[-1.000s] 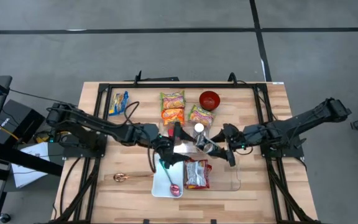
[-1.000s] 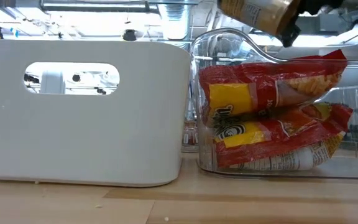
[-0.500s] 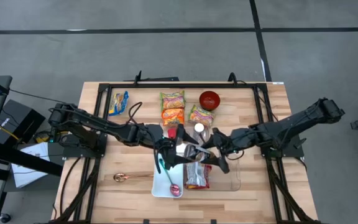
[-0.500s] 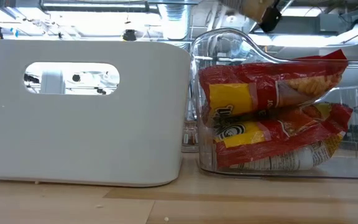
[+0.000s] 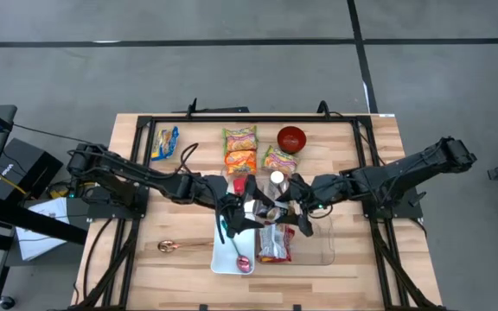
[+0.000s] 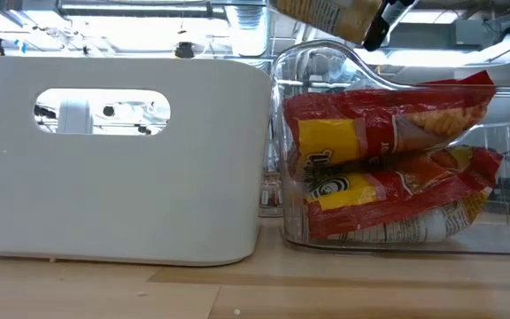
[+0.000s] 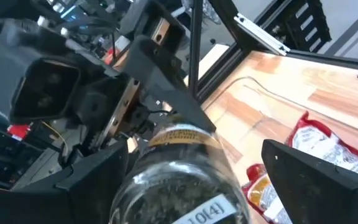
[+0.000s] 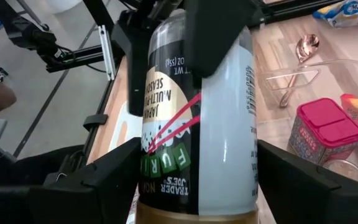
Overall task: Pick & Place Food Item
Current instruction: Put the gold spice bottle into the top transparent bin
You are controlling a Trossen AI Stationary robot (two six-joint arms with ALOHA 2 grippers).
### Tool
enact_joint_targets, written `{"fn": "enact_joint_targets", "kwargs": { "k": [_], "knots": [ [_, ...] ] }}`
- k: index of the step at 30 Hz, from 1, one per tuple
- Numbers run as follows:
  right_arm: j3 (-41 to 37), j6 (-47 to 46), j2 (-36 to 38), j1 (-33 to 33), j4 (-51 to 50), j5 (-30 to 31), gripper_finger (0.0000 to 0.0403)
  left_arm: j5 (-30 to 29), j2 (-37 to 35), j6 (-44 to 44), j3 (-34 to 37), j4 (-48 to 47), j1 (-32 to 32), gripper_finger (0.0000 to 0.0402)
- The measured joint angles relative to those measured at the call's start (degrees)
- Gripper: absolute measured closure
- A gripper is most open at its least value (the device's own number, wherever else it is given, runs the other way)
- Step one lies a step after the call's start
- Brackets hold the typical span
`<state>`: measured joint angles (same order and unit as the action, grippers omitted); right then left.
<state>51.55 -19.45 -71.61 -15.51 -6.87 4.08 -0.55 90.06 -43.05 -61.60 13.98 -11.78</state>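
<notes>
A glass seasoning jar (image 5: 271,207) with a gold lid and a white and black label hangs above the bins at mid table. It lies about level, also showing in the low view (image 6: 326,13). My right gripper (image 5: 286,210) comes from the table's right and is shut on it. My left gripper (image 5: 256,207) reaches in from the table's left and is open. Its fingers (image 7: 316,180) stand on either side of the jar's base end (image 7: 179,180), with a gap showing on one side. My right gripper pinches the jar's body near its lid end (image 8: 151,180) between its two fingers (image 8: 316,186), one on each side. The fingers come nearly level from the table's right and lie along the jar. The jar is lifted clear, base toward my left gripper. My left gripper: I cannot tell whether a finger touches the jar.
Under the jar stand a white bin (image 5: 230,255) and a clear bin (image 5: 322,246) holding red snack bags (image 6: 388,177). Farther back are noodle packets (image 5: 240,149), a red bowl (image 5: 291,138), a white-capped bottle (image 5: 277,179) and a blue packet (image 5: 165,142). A copper spoon (image 5: 175,247) lies near left.
My right gripper has carried the jar toward the table's left and rolled a little, bringing the jar's base end between my left gripper's fingers. The jar stays clear of the bins.
</notes>
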Motion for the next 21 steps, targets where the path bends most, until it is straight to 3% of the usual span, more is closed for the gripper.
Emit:
{"fn": "enact_joint_targets", "kwargs": {
  "k": [12,17,21],
  "knots": [
    [0.0,0.4,0.1,-0.3,0.9,0.0,0.0117,-0.3,0.0,1.4,0.0,-1.3,1.0,0.0088],
    [0.0,1.8,0.1,-0.6,0.9,-0.2,0.0117,-0.4,0.0,1.4,0.0,-1.4,0.9,0.0126],
    [0.0,3.6,0.1,-1.1,1.3,-0.1,0.0117,-0.6,0.0,1.4,0.0,-1.1,0.9,0.0129]
  ]
}}
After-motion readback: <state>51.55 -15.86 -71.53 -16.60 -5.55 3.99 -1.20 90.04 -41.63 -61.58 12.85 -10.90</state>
